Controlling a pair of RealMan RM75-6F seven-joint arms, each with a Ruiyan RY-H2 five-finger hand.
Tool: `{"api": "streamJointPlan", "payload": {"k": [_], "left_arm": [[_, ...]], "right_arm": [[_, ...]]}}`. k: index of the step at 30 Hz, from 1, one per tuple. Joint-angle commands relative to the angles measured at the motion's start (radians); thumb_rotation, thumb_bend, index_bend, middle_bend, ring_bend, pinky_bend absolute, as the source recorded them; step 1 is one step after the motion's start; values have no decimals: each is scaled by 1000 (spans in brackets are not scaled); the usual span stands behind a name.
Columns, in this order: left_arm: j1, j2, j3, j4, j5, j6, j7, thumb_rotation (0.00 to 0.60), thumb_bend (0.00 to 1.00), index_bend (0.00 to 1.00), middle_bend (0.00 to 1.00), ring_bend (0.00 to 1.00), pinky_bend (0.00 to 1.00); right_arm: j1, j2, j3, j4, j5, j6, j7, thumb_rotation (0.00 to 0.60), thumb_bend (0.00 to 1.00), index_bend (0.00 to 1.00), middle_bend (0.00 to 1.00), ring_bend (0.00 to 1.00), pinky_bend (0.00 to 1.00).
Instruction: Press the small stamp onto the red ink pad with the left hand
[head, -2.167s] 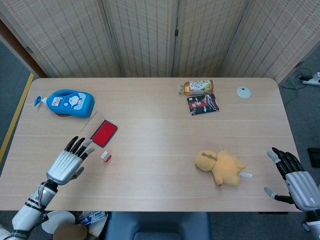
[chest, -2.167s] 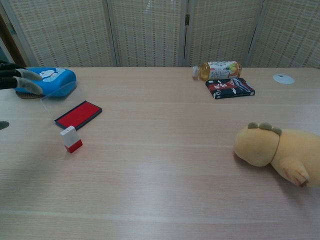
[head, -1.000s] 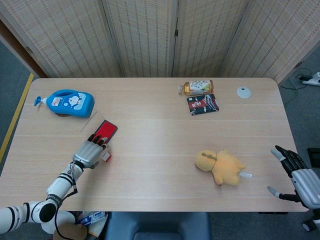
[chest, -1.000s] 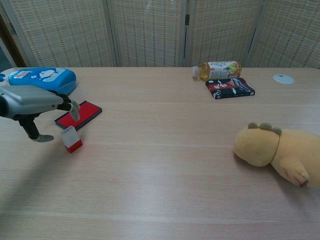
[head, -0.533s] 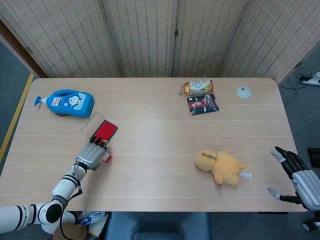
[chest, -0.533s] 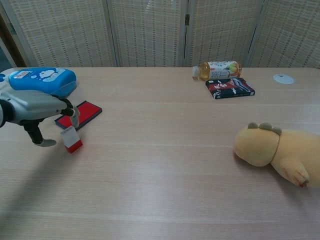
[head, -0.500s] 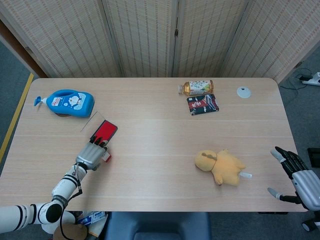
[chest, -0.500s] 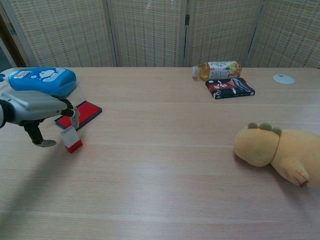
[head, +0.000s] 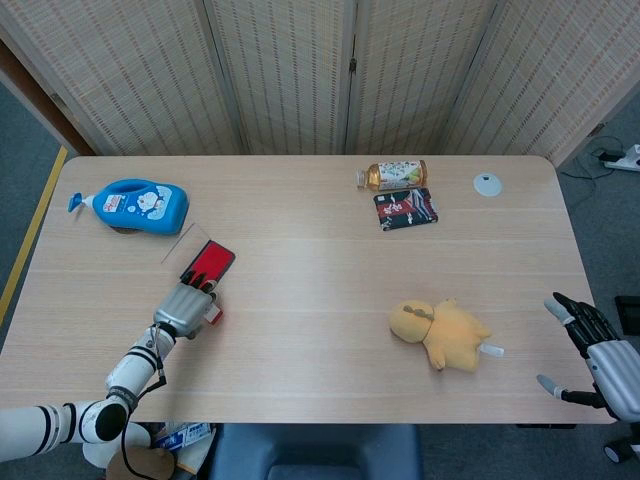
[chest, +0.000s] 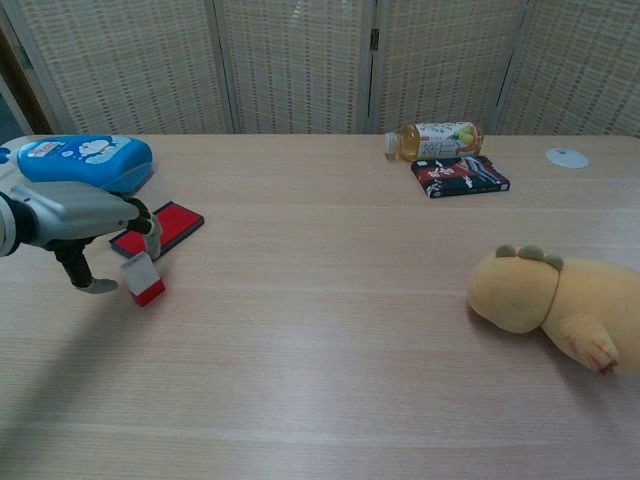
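The small stamp (chest: 143, 278), white with a red base, stands upright on the table just in front of the open red ink pad (chest: 165, 226). My left hand (chest: 85, 225) hovers over it: the fingers (chest: 150, 232) curl just above its top and the thumb is low to its left with a gap. In the head view the left hand (head: 183, 308) covers the near corner of the ink pad (head: 211, 262), and the stamp (head: 212, 313) peeks out at its right. My right hand (head: 600, 358) is open past the table's right front edge, holding nothing.
A blue detergent bottle (chest: 85, 160) lies behind the pad, whose clear lid (chest: 120, 200) tilts up towards it. A yellow plush toy (chest: 550, 300) lies front right. A tea bottle (chest: 435, 138), a dark packet (chest: 460, 175) and a white disc (chest: 567, 157) sit at the back.
My left hand has travelled from the table's left front to the stamp and curled over it, sinking slightly in the last half second. The stamp has not moved.
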Motion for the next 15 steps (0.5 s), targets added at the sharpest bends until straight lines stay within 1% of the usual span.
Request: {"api": "streamJointPlan", "payload": {"k": [1,15], "left_arm": [[-3,-2,3,4,-1,-2,-5,600,327,287,155,0,1],[-21,-10,16,48,20,-38,-56,600,328,348,188,2,4]], "right_arm": [[0,0,0,0,1,-1,-1,600,192,0,0,0,0],[-5,-1,4,-3,14,5,-11,600,192,0,0,0,0]]}}
